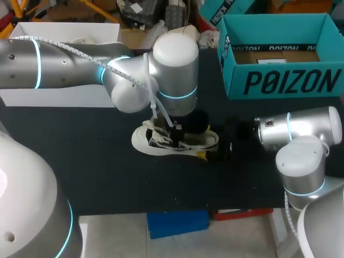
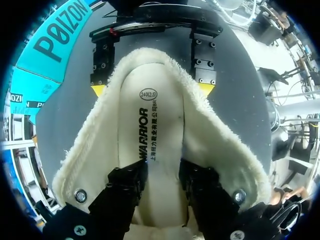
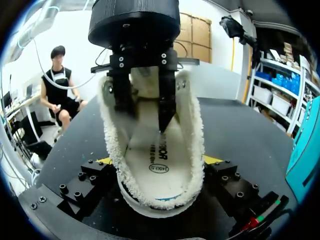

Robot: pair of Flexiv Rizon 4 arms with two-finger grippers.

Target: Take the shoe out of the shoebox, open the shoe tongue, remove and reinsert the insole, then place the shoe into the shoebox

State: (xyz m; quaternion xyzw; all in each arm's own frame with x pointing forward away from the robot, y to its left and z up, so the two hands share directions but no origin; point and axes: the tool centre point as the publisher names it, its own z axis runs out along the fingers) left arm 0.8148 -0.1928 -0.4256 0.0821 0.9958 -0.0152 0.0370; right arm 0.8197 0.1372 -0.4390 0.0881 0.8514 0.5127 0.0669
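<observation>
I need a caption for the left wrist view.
Left gripper inside the fleece-lined shoe, over its insole; right gripper clamps it.

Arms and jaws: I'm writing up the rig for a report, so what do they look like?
Both the left arm and right arm are silver tubes with rounded white joint caps and glowing cyan rings. A white coiled cable runs along the left one. The jaws are black, blocky and studded with screws; the right pair shows yellow tips.
</observation>
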